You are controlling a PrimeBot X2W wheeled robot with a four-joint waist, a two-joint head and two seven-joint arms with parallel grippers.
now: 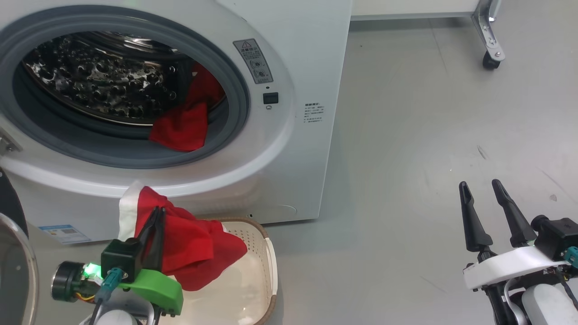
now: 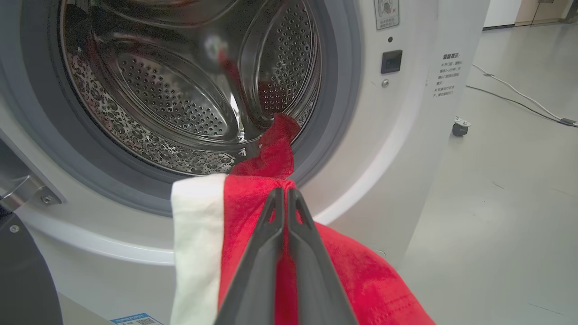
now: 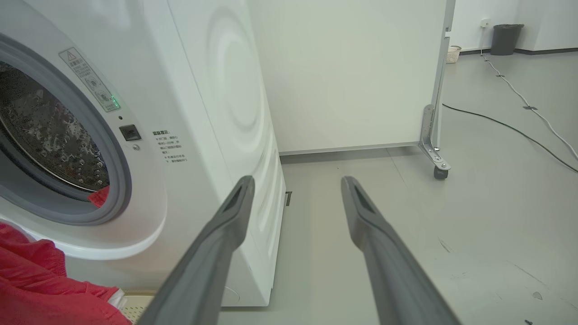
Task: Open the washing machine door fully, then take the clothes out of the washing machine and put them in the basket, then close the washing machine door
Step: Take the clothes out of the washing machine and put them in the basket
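Note:
The white washing machine (image 1: 298, 149) stands open, its steel drum (image 1: 104, 81) bare on the left. The washing machine door (image 1: 13, 266) hangs swung out at the far left edge. My left gripper (image 1: 159, 211) is shut on a red garment with a white band (image 1: 194, 248), held above the cream basket (image 1: 266, 271) in front of the machine. In the left wrist view the gripper (image 2: 285, 192) pinches the same red cloth (image 2: 361, 275). Another red garment (image 1: 185, 122) lies over the grey ring at the drum's lower right. My right gripper (image 1: 481, 185) stands open over bare floor, apart from everything.
A white panel on a castor (image 1: 490, 58) stands at the back right. Cables (image 3: 510, 126) run across the grey floor behind it. A dark bin (image 3: 505, 38) sits far off by the wall.

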